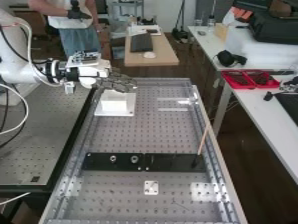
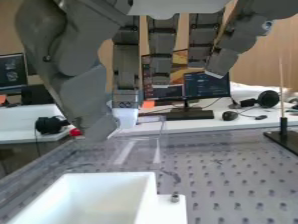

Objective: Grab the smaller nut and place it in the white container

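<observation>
The hand (image 1: 117, 83) is over the far left part of the bench, just above and beyond the white container (image 1: 114, 104). In the wrist view the hand (image 2: 161, 55) has its fingers extended and the thumb apart from them, with nothing seen between. Below it stands the white container (image 2: 136, 192), its opening facing up; I see nothing in the visible part of its inside. On the black bar (image 1: 173, 162) the larger nut (image 1: 113, 158) and the bearing (image 1: 134, 159) stand side by side.
A thin upright stick (image 1: 203, 137) rises from the bar's right end. A small white plate (image 1: 151, 188) lies nearer than the bar. Clear strips (image 1: 173, 109) lie right of the container. Red trays (image 1: 251, 79) sit on the side table.
</observation>
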Controlling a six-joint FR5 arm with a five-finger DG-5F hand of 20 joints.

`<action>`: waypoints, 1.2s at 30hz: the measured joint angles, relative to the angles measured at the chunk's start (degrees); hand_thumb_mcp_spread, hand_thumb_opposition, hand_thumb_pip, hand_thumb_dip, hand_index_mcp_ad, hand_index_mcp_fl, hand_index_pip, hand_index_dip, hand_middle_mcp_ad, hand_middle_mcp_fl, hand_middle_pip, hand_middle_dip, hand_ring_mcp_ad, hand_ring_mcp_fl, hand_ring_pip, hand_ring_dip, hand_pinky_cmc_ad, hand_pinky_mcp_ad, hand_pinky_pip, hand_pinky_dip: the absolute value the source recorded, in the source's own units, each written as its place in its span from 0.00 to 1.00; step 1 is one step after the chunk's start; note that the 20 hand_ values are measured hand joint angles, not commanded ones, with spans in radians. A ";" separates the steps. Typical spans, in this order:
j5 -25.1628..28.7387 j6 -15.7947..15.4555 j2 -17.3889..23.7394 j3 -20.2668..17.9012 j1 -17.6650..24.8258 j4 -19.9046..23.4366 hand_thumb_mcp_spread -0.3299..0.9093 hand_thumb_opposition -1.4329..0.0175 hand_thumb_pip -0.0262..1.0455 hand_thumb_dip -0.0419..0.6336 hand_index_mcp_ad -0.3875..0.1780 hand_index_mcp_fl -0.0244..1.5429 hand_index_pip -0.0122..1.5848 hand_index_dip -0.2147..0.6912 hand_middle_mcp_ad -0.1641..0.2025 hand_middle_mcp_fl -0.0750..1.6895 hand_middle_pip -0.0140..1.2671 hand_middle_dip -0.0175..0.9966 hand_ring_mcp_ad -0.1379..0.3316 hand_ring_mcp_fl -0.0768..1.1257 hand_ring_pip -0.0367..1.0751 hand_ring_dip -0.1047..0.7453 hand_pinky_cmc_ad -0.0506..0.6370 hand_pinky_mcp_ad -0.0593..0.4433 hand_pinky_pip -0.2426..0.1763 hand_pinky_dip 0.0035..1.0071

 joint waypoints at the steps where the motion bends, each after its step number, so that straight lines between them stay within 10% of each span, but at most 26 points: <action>1: -0.64 0.18 -0.20 0.16 0.17 -0.10 0.61 0.40 0.70 0.41 0.56 0.18 0.97 0.32 0.61 0.18 0.11 0.27 0.64 0.12 0.12 0.23 0.55 0.42 0.55 0.33; 36: -3.23 0.69 -1.88 3.73 -0.65 -5.60 0.61 0.41 0.76 0.41 0.48 0.02 0.98 0.26 0.61 0.13 0.10 0.27 0.65 0.07 0.12 0.23 0.55 0.42 0.55 0.40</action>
